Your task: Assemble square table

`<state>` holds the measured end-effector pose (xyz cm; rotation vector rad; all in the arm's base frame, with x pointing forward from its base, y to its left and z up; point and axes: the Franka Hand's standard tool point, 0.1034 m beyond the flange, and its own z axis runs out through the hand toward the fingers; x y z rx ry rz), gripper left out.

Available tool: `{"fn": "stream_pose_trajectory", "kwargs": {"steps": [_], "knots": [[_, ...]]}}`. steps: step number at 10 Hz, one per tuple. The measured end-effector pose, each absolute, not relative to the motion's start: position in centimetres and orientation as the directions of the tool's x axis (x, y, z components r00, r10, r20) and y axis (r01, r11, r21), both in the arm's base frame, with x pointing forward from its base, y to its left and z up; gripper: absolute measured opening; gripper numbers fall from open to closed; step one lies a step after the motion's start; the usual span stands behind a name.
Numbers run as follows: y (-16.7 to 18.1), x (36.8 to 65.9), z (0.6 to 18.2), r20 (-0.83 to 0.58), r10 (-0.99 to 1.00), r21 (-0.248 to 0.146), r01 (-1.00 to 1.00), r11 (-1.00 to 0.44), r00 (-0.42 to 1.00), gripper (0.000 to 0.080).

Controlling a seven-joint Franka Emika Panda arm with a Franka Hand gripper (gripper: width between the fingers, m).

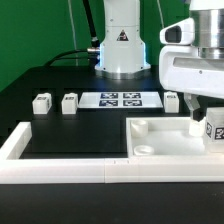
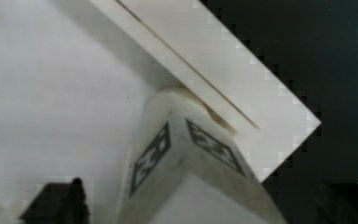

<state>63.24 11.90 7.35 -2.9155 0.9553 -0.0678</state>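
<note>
The white square table top (image 1: 168,143) lies at the front of the exterior view's right, with a round socket (image 1: 145,150) showing near its front corner. A tagged white leg (image 1: 215,130) stands upright on its front right corner. My gripper (image 1: 205,118) hangs over that leg, open, with a dark finger on either side. In the wrist view the leg (image 2: 194,165) rises between the fingers (image 2: 60,200), with a gap on each side, and the table top (image 2: 51,100) lies beneath. Three more leg blocks (image 1: 41,101) (image 1: 69,101) (image 1: 172,98) stand on the black mat.
The marker board (image 1: 120,99) lies flat behind the table top, in front of the arm's base (image 1: 122,50). A long white border rail (image 1: 60,172) runs along the front and up the exterior view's left side.
</note>
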Motion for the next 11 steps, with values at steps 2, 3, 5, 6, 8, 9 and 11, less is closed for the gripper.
{"fn": "stream_pose_trajectory", "kwargs": {"steps": [2,3,5,6,8,9,11], "knots": [[11.36,63.34,7.4,0.051,-0.264,-0.065,-0.261,-0.963,0.963,0.0649],[11.0,63.34,7.37,0.054,-0.206,-0.061,-0.202,-0.977,0.977,0.0649],[11.1,63.31,7.35,0.052,-0.236,-0.063,-0.233,-0.97,0.97,0.062],[11.07,63.32,7.35,0.051,-0.252,-0.064,-0.249,-0.966,0.966,0.062],[11.14,63.3,7.34,0.042,-0.367,-0.071,-0.364,-0.929,0.929,0.0287],[11.13,63.29,7.32,0.037,-0.425,-0.073,-0.421,-0.904,0.905,0.0287],[11.16,63.27,7.29,0.028,-0.525,-0.077,-0.522,-0.85,0.851,0.0289]]}}
